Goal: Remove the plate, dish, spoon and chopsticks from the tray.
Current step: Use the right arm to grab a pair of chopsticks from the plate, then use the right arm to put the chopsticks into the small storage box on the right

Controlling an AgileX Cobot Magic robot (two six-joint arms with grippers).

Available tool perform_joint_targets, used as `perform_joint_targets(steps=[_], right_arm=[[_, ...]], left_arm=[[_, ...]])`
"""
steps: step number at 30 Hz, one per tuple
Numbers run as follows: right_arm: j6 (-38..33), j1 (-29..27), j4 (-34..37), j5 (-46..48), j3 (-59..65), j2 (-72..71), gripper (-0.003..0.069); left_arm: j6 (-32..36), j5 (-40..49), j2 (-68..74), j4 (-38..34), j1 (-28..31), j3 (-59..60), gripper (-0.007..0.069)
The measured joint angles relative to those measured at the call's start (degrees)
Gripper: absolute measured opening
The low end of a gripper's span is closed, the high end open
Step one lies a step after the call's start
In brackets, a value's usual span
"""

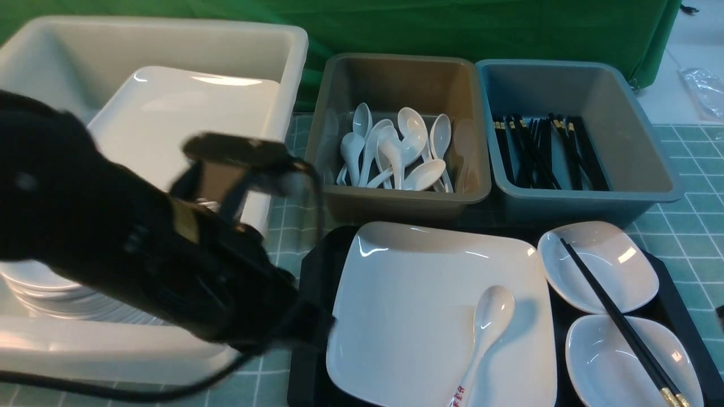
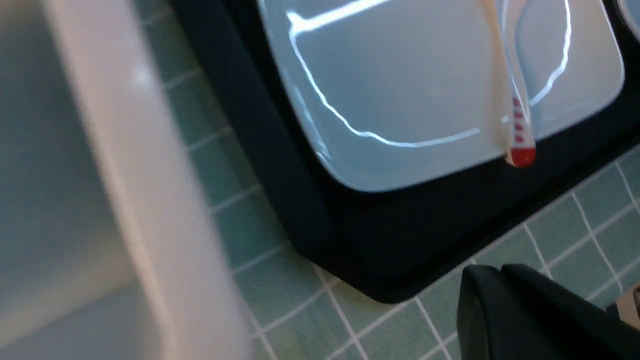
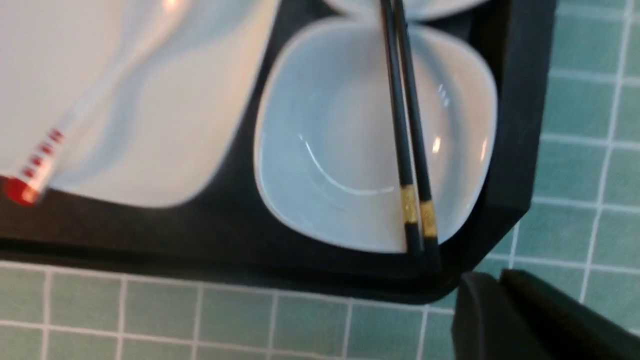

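The black tray (image 1: pixel 314 265) lies at the front centre. On it sits the large white plate (image 1: pixel 418 316), with the white spoon (image 1: pixel 486 333) lying in it, its red-marked handle toward me. To the right, two small white dishes (image 1: pixel 622 254) (image 1: pixel 599 362) carry the black chopsticks (image 1: pixel 616 322) across them. My left gripper (image 2: pixel 492 270) is shut and empty over the cloth by the tray's front-left corner (image 2: pixel 280 175), near the plate (image 2: pixel 400 75) and spoon (image 2: pixel 517 115). My right gripper (image 3: pixel 492 275) is slightly open and empty by the front-right corner (image 3: pixel 515 125), near the chopsticks (image 3: pixel 405 130) and near dish (image 3: pixel 330 140).
My blurred left arm (image 1: pixel 169 254) fills the front left. A big white tub (image 1: pixel 169 39) with stacked plates stands at the left. Behind the tray are a grey bin (image 1: pixel 339 113) of spoons and a blue bin (image 1: pixel 639 130) of chopsticks. A green checked cloth covers the table.
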Motion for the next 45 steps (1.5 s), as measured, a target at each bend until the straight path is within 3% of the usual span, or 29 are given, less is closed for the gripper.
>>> perform_joint_targets(steps=[4, 6, 9, 14, 20, 22, 24, 27, 38, 45], right_arm=[[-1.2, 0.1, 0.0, -2.7, 0.0, 9.9, 0.0356], [-1.7, 0.1, 0.0, -5.7, -0.1, 13.4, 0.0437], [-1.9, 0.1, 0.0, -10.3, -0.1, 18.7, 0.0491], [-2.3, 0.1, 0.0, -16.0, -0.2, 25.3, 0.0503], [-2.5, 0.1, 0.0, -18.8, -0.2, 30.4, 0.0498], [-2.5, 0.2, 0.0, -19.0, -0.2, 32.0, 0.0464], [-2.5, 0.2, 0.0, -19.0, -0.3, 32.9, 0.0365], [-2.5, 0.2, -0.3, -18.6, -0.3, 32.6, 0.0126], [-2.9, 0.2, 0.5, -12.9, -3.4, 19.9, 0.0134], [-3.1, -0.1, 0.8, -14.7, -29.2, 28.4, 0.0134]], left_arm=[[-0.9, -0.9, 5.0, -1.1, -5.1, 0.0, 0.0], [-1.0, -1.5, 7.0, -2.5, -5.8, 0.0, 0.0], [-1.0, -2.0, 8.6, -3.3, -5.9, 0.0, 0.0], [-1.0, -2.8, 8.6, -3.2, -5.9, 0.0, 0.0], [-1.0, -3.9, 8.6, -3.0, -5.9, 0.0, 0.0], [-1.0, -4.2, 8.6, -3.0, -5.9, 0.0, 0.0], [-1.0, -4.6, 8.6, -3.0, -5.9, 0.0, 0.0], [-1.0, -5.3, 8.7, -2.9, -5.9, 0.0, 0.0003], [-1.0, -6.4, 8.8, -2.4, -5.9, 0.0, 0.0008], [-1.1, -7.6, 8.8, -3.2, -5.9, 0.0, 0.0008]])
